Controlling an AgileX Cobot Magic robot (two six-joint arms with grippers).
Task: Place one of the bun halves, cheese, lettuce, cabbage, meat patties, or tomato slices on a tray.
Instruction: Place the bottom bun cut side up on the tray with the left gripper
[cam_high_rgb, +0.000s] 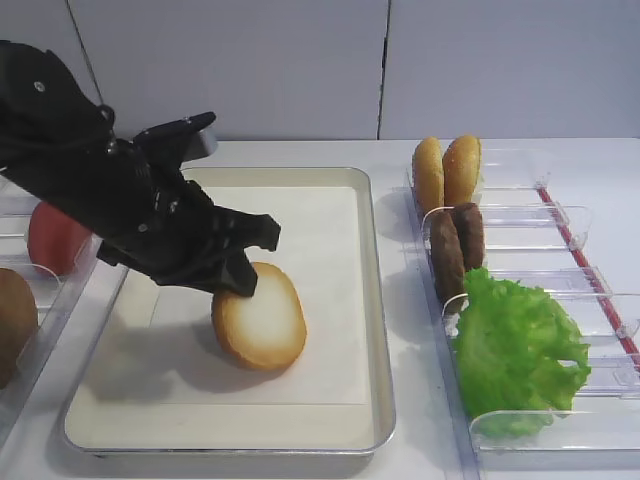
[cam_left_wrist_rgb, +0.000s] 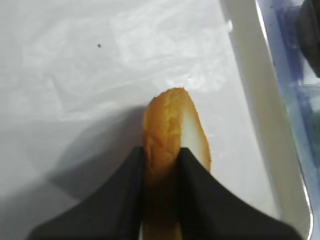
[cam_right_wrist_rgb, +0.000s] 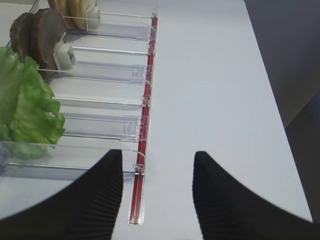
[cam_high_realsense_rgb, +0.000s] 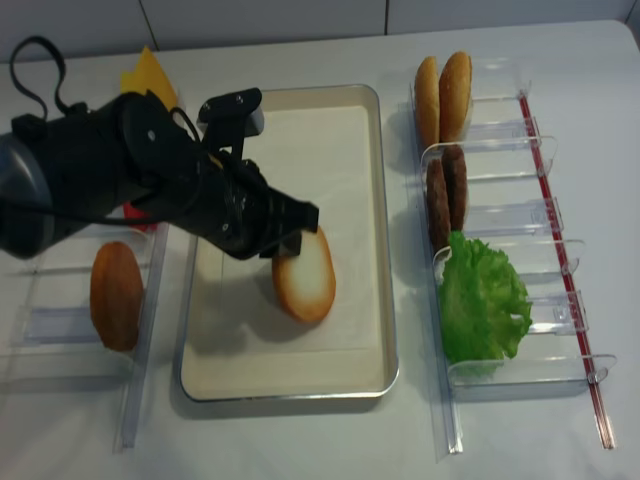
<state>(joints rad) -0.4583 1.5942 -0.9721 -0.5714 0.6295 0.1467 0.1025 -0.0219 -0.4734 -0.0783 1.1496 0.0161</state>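
bun half (cam_left_wrist_rgb: 167, 135), pinched in left pincer (cam_left_wrist_rgb: 161, 165)

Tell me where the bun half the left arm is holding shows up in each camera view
Exterior high: bun half, lower centre, over the tray, in the left gripper.
Exterior high (realsense): bun half, centre, over the tray.
Left wrist: bun half, bottom centre, edge-on between the fingers.
Right wrist: not in it.
Shared landmark: the lettuce, right of the tray in both high views, at the right wrist view's left edge.
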